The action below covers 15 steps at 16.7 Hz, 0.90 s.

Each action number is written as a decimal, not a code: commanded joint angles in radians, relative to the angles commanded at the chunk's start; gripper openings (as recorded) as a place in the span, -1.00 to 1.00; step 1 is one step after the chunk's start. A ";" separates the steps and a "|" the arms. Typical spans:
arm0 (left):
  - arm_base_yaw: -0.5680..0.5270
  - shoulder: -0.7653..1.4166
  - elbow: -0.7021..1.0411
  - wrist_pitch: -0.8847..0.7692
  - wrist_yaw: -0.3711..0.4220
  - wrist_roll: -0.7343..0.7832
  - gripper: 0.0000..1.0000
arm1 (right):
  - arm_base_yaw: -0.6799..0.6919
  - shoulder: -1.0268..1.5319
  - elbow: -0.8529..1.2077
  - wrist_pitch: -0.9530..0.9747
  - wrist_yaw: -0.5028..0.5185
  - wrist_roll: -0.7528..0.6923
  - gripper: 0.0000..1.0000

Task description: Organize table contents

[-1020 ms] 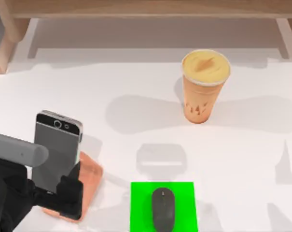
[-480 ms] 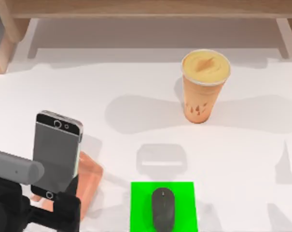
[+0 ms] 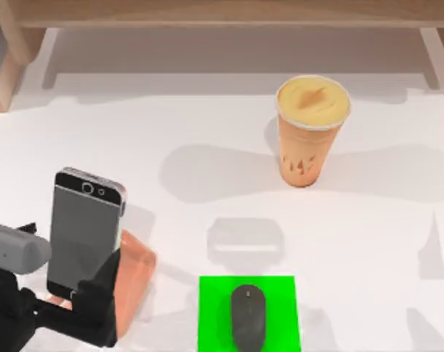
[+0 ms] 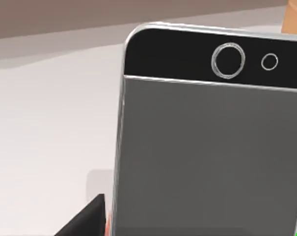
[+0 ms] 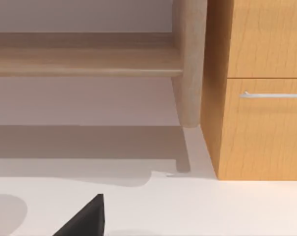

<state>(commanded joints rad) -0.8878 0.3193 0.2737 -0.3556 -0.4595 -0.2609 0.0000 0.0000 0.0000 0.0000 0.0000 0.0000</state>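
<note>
My left gripper (image 3: 67, 312) sits lower left of top view, fingers spread wide, not gripping the phone (image 3: 84, 233), which leans on the pink stand (image 3: 136, 268). Mouse (image 3: 248, 317) on green pad (image 3: 214, 312), bottom centre. Cup (image 3: 308, 132) upright, upper right on table (image 3: 207, 132). Right arm: can't tell gripper state.
</note>
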 joint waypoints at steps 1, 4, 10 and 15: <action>0.031 -0.026 -0.014 0.032 0.033 0.024 1.00 | 0.000 0.000 0.000 0.000 0.000 0.000 1.00; 0.156 -0.109 -0.061 0.131 0.142 0.098 1.00 | 0.000 0.000 0.000 0.000 0.000 0.000 1.00; 0.523 -0.251 -0.169 0.290 0.341 0.213 1.00 | 0.000 0.000 0.000 0.000 0.000 0.000 1.00; 0.822 -0.312 -0.250 0.349 0.441 0.256 1.00 | 0.000 0.000 0.000 0.000 0.000 0.000 1.00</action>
<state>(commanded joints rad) -0.0656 0.0071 0.0234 -0.0065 -0.0186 -0.0048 0.0000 0.0000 0.0000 0.0000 0.0000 0.0000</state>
